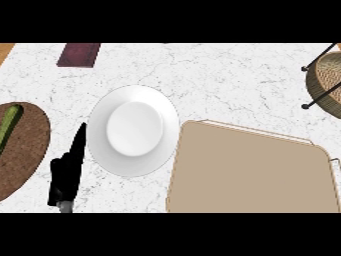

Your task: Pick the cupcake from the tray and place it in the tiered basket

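Bright, even light washes the white counter (232, 80) and the tray (250, 172); shadows are faint and soft-edged. The plate (133, 131) looks stretched, taller than wide.

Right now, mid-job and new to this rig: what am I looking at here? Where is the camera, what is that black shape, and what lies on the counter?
This one picture is taken from the robot's head, looking steeply down at a marble counter. The black shape at lower left is the robot's left hand, resting with straight fingers and holding nothing. The right hand is out of view. Just right of the hand sits a white plate, then a tan tray. At the upper right edge is the wicker tiered basket. At far left, a round brown mat carries a long green vegetable. A dark red flat item lies at the top. No cupcake shows in this view.
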Robot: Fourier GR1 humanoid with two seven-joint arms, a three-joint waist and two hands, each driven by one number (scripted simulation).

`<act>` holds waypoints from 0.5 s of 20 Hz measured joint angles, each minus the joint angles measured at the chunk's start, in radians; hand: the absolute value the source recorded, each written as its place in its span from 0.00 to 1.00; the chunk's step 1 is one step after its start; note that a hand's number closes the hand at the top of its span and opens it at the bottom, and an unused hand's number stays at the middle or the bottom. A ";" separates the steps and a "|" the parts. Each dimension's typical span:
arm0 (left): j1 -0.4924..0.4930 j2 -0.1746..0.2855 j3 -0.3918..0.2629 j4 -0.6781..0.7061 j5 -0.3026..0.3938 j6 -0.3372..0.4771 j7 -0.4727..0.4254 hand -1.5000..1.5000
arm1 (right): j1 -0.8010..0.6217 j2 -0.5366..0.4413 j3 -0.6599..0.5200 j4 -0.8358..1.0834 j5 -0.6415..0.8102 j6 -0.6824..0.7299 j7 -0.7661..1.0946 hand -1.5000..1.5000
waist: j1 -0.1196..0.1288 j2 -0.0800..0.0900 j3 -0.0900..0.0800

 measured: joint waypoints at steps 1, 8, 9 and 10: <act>0.001 0.002 0.003 -0.002 0.003 -0.004 0.001 0.50 | 0.009 -0.026 -0.013 0.008 -0.010 0.000 0.014 0.00 | 0.000 0.001 0.000; 0.025 0.004 0.014 -0.011 0.008 -0.004 -0.015 0.50 | 0.145 -0.185 -0.093 0.063 -0.079 0.102 0.017 0.00 | -0.024 0.001 0.006; 0.029 0.002 0.015 -0.011 0.008 -0.003 -0.022 0.50 | 0.165 -0.203 -0.100 0.069 -0.085 0.127 0.015 0.00 | -0.028 0.001 0.006; 0.035 0.001 0.018 -0.012 0.009 -0.001 -0.026 0.50 | 0.187 -0.219 -0.106 0.075 -0.091 0.150 0.009 0.00 | -0.032 0.000 0.007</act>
